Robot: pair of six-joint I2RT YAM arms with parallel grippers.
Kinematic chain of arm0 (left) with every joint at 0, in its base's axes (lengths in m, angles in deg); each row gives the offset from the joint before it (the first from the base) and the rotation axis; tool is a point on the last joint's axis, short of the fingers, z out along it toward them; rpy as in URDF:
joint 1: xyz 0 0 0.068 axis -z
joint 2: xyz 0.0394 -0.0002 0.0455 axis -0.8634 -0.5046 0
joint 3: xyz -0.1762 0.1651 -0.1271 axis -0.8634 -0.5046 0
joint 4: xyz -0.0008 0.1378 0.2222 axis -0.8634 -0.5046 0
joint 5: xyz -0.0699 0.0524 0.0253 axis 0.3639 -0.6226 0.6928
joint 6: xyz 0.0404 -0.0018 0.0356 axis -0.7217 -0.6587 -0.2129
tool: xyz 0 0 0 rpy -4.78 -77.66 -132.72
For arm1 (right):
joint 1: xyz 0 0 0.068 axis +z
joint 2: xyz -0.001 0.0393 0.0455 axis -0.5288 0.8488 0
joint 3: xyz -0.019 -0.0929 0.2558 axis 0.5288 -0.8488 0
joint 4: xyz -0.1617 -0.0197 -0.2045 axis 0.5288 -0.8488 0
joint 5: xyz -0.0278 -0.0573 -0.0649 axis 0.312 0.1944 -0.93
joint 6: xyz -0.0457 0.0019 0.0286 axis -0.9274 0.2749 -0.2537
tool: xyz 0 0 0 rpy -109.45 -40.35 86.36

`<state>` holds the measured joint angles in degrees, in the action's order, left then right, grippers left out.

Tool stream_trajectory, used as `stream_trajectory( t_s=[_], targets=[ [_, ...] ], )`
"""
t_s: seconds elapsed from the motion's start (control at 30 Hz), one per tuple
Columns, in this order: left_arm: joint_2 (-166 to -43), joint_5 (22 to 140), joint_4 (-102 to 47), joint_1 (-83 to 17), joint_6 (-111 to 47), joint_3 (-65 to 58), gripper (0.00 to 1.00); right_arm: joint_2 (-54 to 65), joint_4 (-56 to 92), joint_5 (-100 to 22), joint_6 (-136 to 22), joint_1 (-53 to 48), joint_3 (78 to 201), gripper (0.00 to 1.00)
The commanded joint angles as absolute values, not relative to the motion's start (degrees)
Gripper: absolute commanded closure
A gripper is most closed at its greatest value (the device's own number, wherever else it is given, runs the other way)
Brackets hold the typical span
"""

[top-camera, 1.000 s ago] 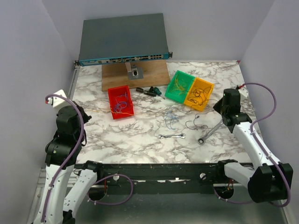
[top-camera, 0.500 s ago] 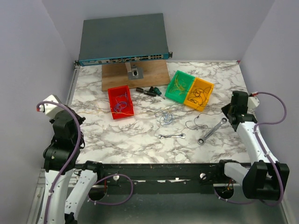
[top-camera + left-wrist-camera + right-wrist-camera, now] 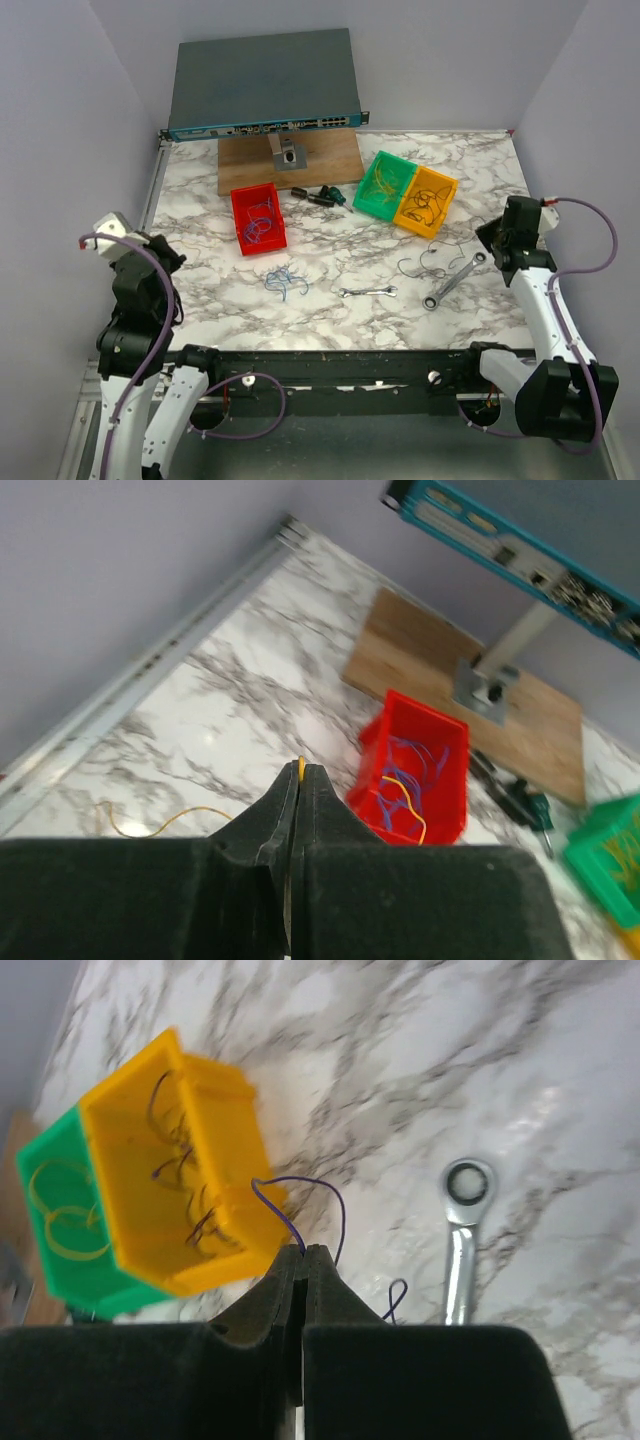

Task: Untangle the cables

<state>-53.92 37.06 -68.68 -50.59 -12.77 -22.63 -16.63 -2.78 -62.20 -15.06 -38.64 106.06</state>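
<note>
Cables (image 3: 283, 282), marble table (image 3: 200, 200), lilac walls (image 3: 60, 100)

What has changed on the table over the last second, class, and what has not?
Both arms swung outward, the left end effector shut on a yellow wire, the right end effector shut on a purple wire. The blue tangle slid from mid-table toward the left and nearer the arms. The red bin and small wrench stayed put.

We see a glossy marble-patterned bench (image 3: 210, 295), a matt wooden board (image 3: 245, 165), a smooth plastic red bin (image 3: 262, 249), green bin (image 3: 100, 1295) and yellow bin (image 3: 220, 1255), thin smooth-sheathed cables (image 3: 285, 283), a shiny bare-metal ratchet wrench (image 3: 452, 280) and small wrench (image 3: 367, 292), and matt black fingers (image 3: 240, 880).
</note>
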Motion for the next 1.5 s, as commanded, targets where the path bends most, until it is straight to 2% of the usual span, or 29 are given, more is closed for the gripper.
stream_trajectory(
  t_s=[0.0,0.17,0.27,0.3,0.33,0.37,0.4,0.47,0.5,0.9,1.37,1.4,1.43,1.47],
  targets=[
    [-57.81,59.05,-61.97,-50.82,-13.63,-24.73,1.00,-17.99,5.58,-39.80,-26.06,-38.32,104.87,0.99],
    [-63.12,73.91,-57.05,-49.78,-11.57,-26.78,1.00,-14.38,1.45,-40.34,-29.40,-35.06,106.67,0.98],
    [-66.23,74.79,-55.12,-45.59,-9.78,-28.12,1.00,-9.20,-0.46,-42.75,-30.37,-32.17,106.93,0.97],
    [-66.93,73.97,-54.64,-43.95,-9.55,-28.38,1.00,-7.57,-0.66,-43.75,-30.50,-30.89,106.76,0.92],
    [-67.60,73.31,-54.21,-41.86,-9.48,-28.46,1.00,-6.22,-0.96,-44.36,-30.50,-29.30,106.71,0.84],
    [-68.21,71.96,-53.82,-40.14,-9.58,-28.43,1.00,-5.00,-1.12,-44.88,-30.46,-27.82,106.63,0.70],
    [-68.88,70.91,-53.71,-38.29,-9.98,-28.11,1.00,-4.34,-1.05,-45.44,-30.33,-26.34,106.35,0.55],
    [-70.23,69.79,-54.05,-35.77,-11.10,-27.23,1.00,-3.28,-1.54,-48.24,-29.77,-22.86,105.84,0.14],
    [-70.77,69.67,-54.48,-35.02,-11.65,-26.73,1.00,-3.01,-2.28,-49.76,-29.57,-21.24,105.88,0.01],
    [-68.91,72.21,-51.66,-33.08,-9.09,-32.22,1.00,6.22,-8.51,-64.18,-27.08,-18.74,109.29,0.00],
    [-64.92,72.02,-50.36,-32.89,-8.73,-34.79,1.00,14.15,-7.11,-63.93,-18.78,-13.22,111.80,0.00],
    [-64.81,72.08,-50.28,-32.88,-8.73,-34.87,1.00,14.65,-7.36,-64.19,-18.62,-12.60,112.21,0.01],
    [-64.78,72.16,-50.26,-32.81,-8.73,-34.92,1.00,14.83,-8.34,-64.94,-17.65,-11.98,112.75,0.07],
    [-64.78,72.33,-50.20,-32.81,-8.73,-35.01,1.00,14.71,-8.73,-65.84,-17.31,-11.44,112.93,0.20]
  ],
)
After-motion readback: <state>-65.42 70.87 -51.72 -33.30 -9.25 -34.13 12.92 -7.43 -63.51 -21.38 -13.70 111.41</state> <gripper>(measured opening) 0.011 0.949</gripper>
